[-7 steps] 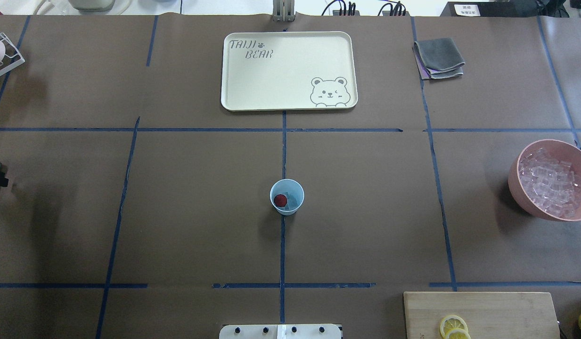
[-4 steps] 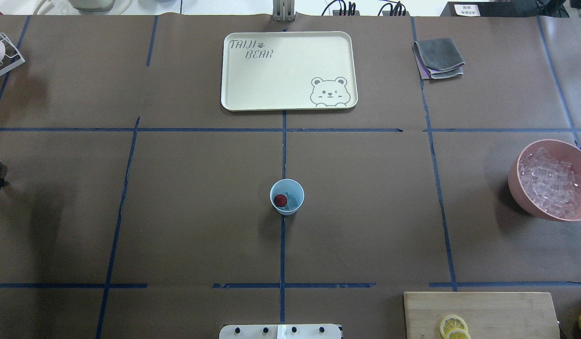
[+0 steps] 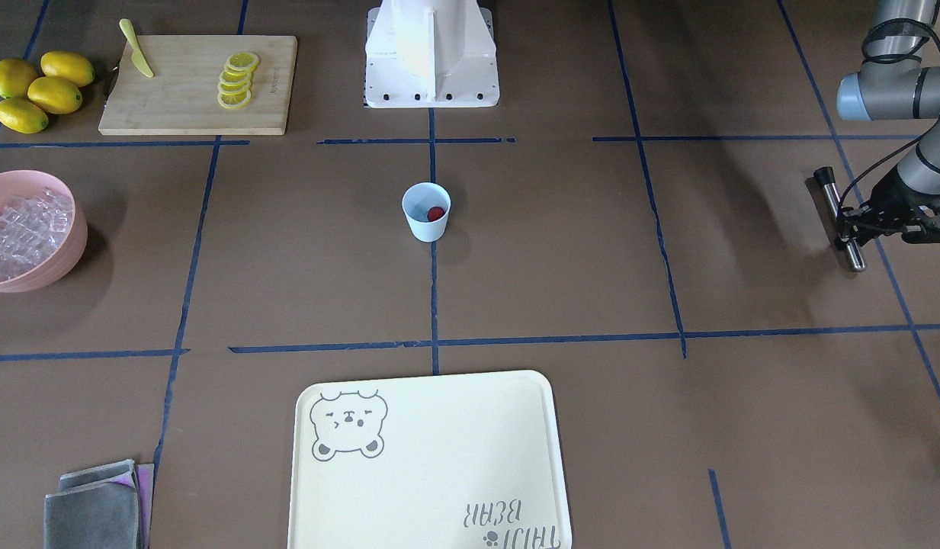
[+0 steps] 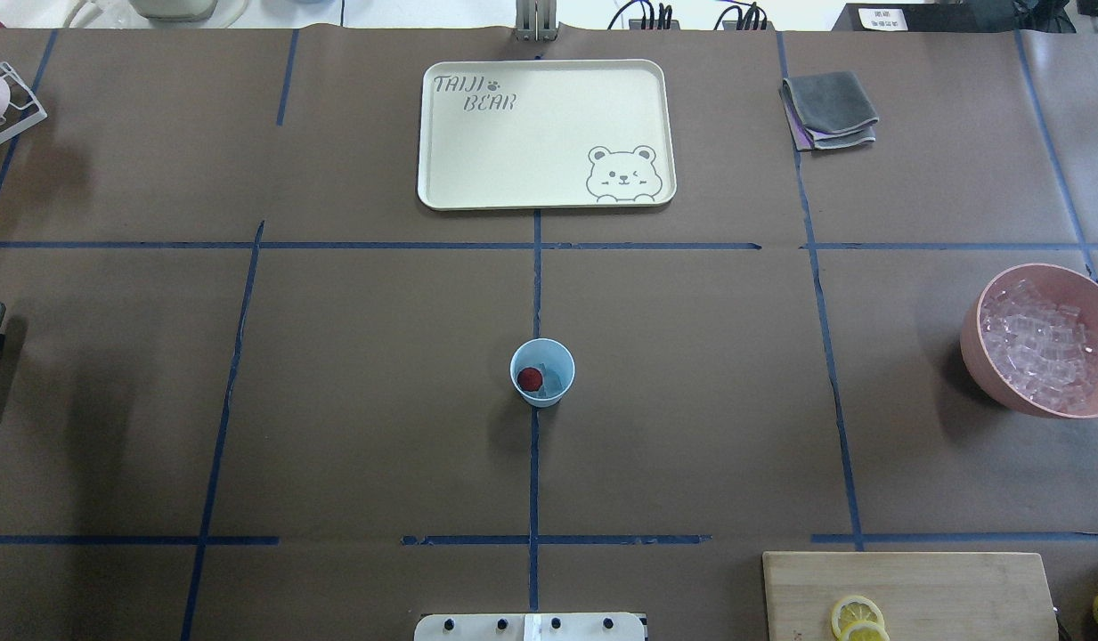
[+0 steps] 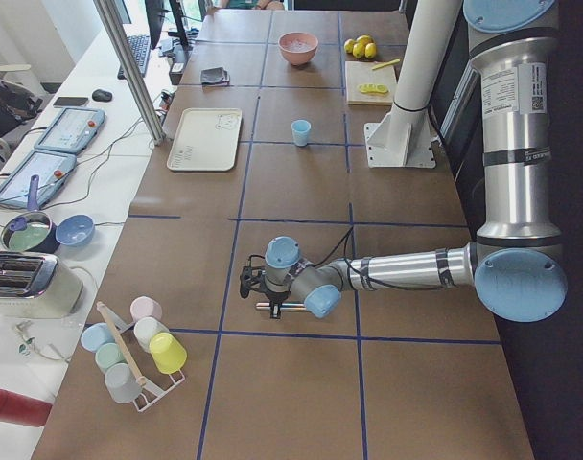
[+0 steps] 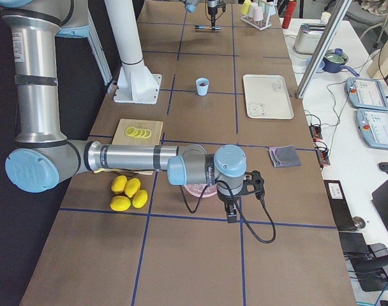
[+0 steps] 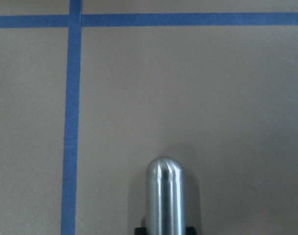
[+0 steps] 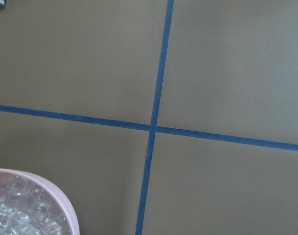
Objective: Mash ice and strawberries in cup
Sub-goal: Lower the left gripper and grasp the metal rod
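The light blue cup (image 4: pixel 542 392) stands upright at the table's middle, also in the front view (image 3: pixel 426 225). In it lie a dark red strawberry piece (image 4: pixel 530 378) and a little clear ice (image 4: pixel 557 379). More ice (image 4: pixel 1040 345) fills the pink bowl (image 4: pixel 976 352) at the right. My left gripper (image 3: pixel 852 227) is far to the cup's left, low over the table, shut on a metal masher rod (image 3: pixel 830 200); the rod's rounded tip shows in the left wrist view (image 7: pixel 164 196). My right gripper (image 6: pixel 232 213) hangs beside the pink bowl; I cannot tell whether it is open or shut.
A cream bear tray (image 4: pixel 442 133) lies behind the cup. Folded grey cloths (image 4: pixel 829 109) are at the back right. A cutting board (image 4: pixel 958 588) with lemon slices (image 4: pixel 858 616) is at the front right. A cup rack (image 5: pixel 133 355) stands at the left end.
The left gripper has closed on the rod at the overhead view's left edge. The cup and its contents have not moved.
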`<state>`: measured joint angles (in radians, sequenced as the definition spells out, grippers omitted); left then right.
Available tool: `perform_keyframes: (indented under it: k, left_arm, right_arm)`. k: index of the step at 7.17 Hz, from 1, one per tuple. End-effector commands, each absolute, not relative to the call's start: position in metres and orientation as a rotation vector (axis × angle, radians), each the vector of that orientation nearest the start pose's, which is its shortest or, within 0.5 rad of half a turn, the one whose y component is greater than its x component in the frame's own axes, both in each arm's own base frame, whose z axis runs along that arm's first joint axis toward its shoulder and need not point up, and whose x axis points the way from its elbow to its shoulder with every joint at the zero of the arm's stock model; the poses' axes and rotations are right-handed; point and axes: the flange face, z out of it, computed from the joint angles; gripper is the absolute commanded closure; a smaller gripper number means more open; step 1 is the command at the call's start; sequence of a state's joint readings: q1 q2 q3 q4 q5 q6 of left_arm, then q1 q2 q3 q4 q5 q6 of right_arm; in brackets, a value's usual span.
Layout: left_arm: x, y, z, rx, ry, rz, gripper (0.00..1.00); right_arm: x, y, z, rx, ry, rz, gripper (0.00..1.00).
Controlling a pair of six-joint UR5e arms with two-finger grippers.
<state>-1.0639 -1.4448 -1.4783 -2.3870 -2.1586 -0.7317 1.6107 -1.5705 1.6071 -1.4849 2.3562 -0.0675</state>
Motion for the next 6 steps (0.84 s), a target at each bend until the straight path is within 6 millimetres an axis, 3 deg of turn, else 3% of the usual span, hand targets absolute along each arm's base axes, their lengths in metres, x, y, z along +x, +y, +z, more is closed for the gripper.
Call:
perform_keyframes:
  k: [1, 2, 4, 5, 6]
  left_arm:
    - [0.140, -0.444, 0.598, 0.251, 0.909, -0.005, 1.00]
    - [0.126, -0.452, 0.559, 0.345, 0.930, -0.008, 1.00]
    - [0.118, -0.458, 0.476, 0.548, 0.940, 0.023, 1.00]
    - [0.119, -0.475, 0.435, 0.676, 0.914, -0.020, 1.00]
    - [0.131, -0.478, 0.400, 0.753, 0.960, -0.001, 1.00]
  right_arm:
    - [0.083, -0.499, 0.626, 0.166, -0.778, -0.077, 0.00]
    - [0.083, -0.499, 0.624, 0.168, -0.780, -0.074, 0.00]
    - [0.083, -0.500, 0.615, 0.183, -0.780, -0.079, 0.00]
    - [0.082, -0.500, 0.610, 0.192, -0.784, -0.083, 0.00]
    - [0.082, -0.500, 0.605, 0.200, -0.784, -0.086, 0.00]
